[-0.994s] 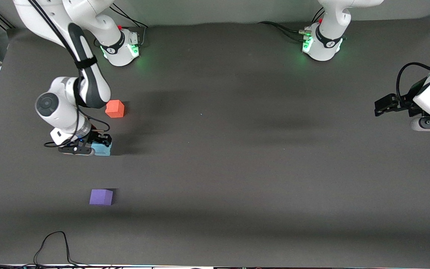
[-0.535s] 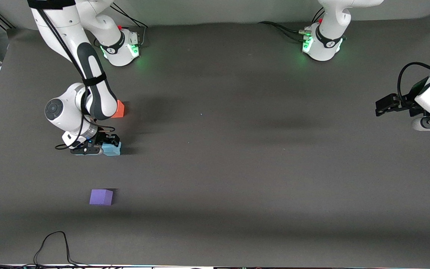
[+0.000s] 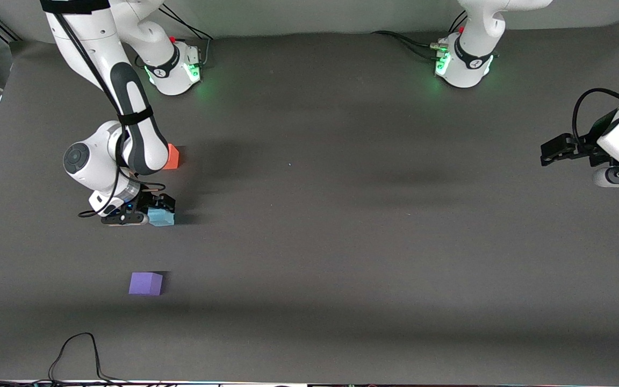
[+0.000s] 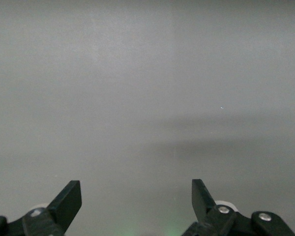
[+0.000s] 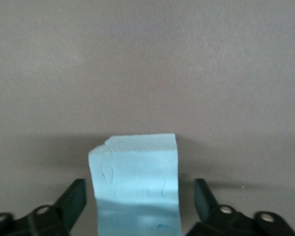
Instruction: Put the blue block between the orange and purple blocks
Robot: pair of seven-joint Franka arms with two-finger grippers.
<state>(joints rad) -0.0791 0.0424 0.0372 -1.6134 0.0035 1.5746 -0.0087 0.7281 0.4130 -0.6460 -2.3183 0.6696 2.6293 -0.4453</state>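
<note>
The pale blue block (image 3: 162, 217) rests on the dark table between the open fingers of my right gripper (image 3: 159, 210). In the right wrist view the blue block (image 5: 135, 182) sits between the fingertips (image 5: 73, 199) with a gap on each side. The orange block (image 3: 173, 157) lies farther from the front camera, half hidden by the right arm. The purple block (image 3: 146, 283) lies nearer the camera. My left gripper (image 3: 550, 152) waits open and empty at the left arm's end of the table, and its wrist view (image 4: 136, 196) shows only bare table.
The grey table mat (image 3: 342, 242) is bare around the blocks. A black cable (image 3: 76, 349) loops at the table's front edge near the purple block. The arms' bases (image 3: 178, 67) stand along the back edge.
My right gripper and the blue block shifted a little toward the left arm's end of the table, and the right arm now covers part of the orange block. The left arm barely moved.
</note>
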